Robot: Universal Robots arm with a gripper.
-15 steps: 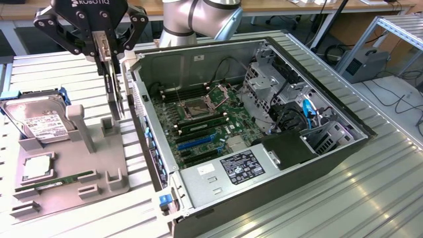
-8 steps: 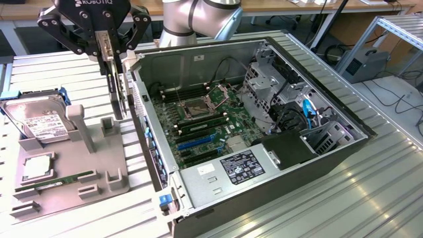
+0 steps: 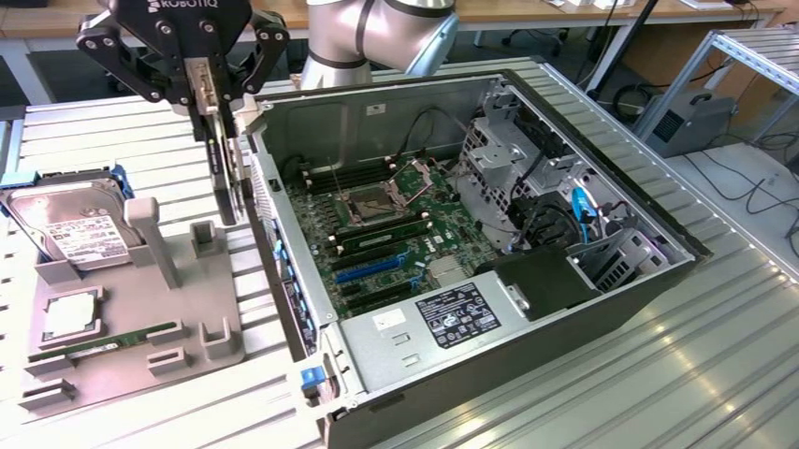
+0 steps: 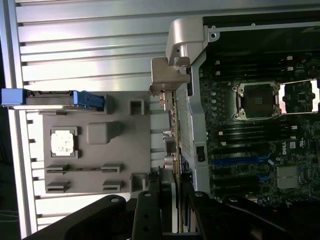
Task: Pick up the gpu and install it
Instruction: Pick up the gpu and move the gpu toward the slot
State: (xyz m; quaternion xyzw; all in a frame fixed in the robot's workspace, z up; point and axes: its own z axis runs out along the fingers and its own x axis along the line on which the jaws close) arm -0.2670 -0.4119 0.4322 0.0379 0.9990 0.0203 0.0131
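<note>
My gripper is shut on the gpu, a thin dark card that hangs edge-down in the air. It hovers over the gap between the grey parts tray and the near wall of the open computer case. In the wrist view the gpu appears edge-on between my fingers. Its pale metal bracket is at the far end, just outside the case wall. The motherboard lies inside the case, with blue expansion slots.
The tray holds a hard drive in a blue frame, a processor chip and a green memory stick. Inside the case are a drive cage, cables and a power supply. Ribbed metal table all around.
</note>
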